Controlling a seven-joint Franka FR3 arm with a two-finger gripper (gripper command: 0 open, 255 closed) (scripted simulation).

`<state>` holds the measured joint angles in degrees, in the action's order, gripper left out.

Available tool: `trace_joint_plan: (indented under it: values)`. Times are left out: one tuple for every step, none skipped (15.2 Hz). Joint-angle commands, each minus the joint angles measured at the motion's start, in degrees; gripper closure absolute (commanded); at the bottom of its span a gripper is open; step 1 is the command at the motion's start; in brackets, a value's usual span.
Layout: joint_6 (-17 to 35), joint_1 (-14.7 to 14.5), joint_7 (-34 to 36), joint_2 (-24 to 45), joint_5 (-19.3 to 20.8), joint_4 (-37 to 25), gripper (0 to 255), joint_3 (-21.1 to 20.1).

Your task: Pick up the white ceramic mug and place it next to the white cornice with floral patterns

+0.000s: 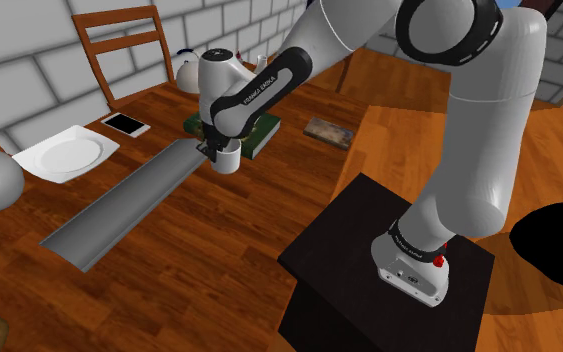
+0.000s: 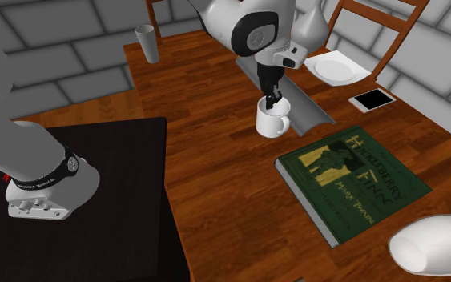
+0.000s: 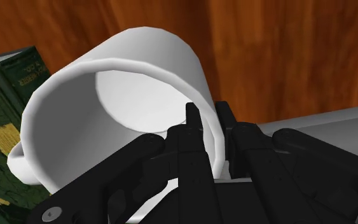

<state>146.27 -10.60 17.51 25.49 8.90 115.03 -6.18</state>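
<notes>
The gripper point(image 2: 274, 102) clamps the white mug point(image 2: 273, 122) at its rim — wooden table point(image 2: 215, 160) beneath (grey block walls point(image 2: 55, 32)).

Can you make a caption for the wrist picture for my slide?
Black pincer pinching the rim of a white mug, green book and grey cornice close by on the wooden table.

Even, bright light; soft sheen on the wooden table point(image 2: 215, 184), gentle shading inside the mug point(image 3: 139, 95)
</notes>
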Motion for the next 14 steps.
trace_joint_plan:
  values:
    - [1.05,-0.14,0.24,1.22,0.29,-0.22,255,0.21]
    - [1.62,-0.21,0.36,1.81,0.44,-0.24,255,0.31]
    - [2.18,-0.29,0.49,2.41,0.59,-0.27,255,0.42]
    - [2.74,-0.37,0.61,3.01,0.73,-0.31,255,0.53]
    - [3.29,-0.45,0.74,3.63,0.88,-0.37,255,0.65]
    - [3.75,-0.52,0.84,4.14,1.00,-0.43,255,0.74]
    - [3.76,-0.52,0.84,4.14,0.99,-0.42,255,0.75]
    - [3.75,-0.52,0.84,4.14,0.99,-0.42,255,0.75]
    - [3.75,-0.52,0.84,4.14,0.99,-0.42,255,0.75]
    - [3.75,-0.52,0.84,4.14,0.99,-0.43,255,0.75]
    - [3.75,-0.52,0.84,4.14,0.99,-0.43,255,0.75]
    - [3.75,-0.52,0.84,4.14,0.99,-0.43,255,0.75]
    - [3.75,-0.52,0.84,4.14,0.99,-0.43,255,0.75]
    - [3.75,-0.52,0.84,4.14,0.99,-0.43,255,0.75]
